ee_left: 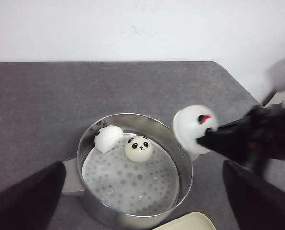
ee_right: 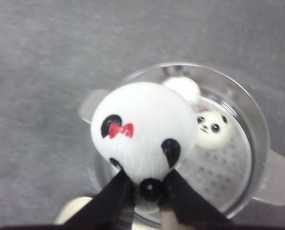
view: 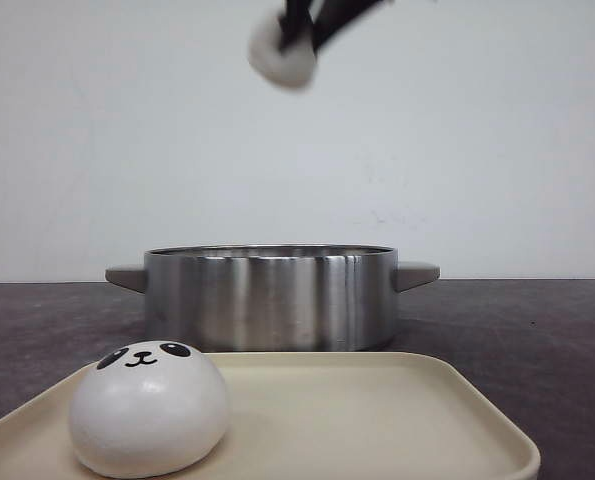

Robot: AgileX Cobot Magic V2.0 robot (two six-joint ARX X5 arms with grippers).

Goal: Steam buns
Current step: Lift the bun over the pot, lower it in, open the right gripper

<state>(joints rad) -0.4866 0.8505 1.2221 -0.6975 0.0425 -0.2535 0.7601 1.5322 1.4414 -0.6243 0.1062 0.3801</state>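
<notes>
My right gripper (ee_right: 147,184) is shut on a white panda bun with a red bow (ee_right: 143,127) and holds it high above the steel steamer pot (view: 269,298); the held bun also shows in the front view (view: 280,55) and the left wrist view (ee_left: 194,127). Two buns lie inside the pot on its perforated plate: one face up (ee_left: 139,148), one tipped against the wall (ee_left: 107,137). A fourth bun (view: 149,408) sits on the cream tray (view: 377,420) at its left. My left gripper (ee_left: 142,196) is open and empty, above the pot's near side.
The pot has two flat grey handles (view: 417,273). It stands on a dark grey table (ee_left: 46,100) just behind the tray. A white wall is behind. The table's right edge (ee_left: 238,86) runs near the right arm.
</notes>
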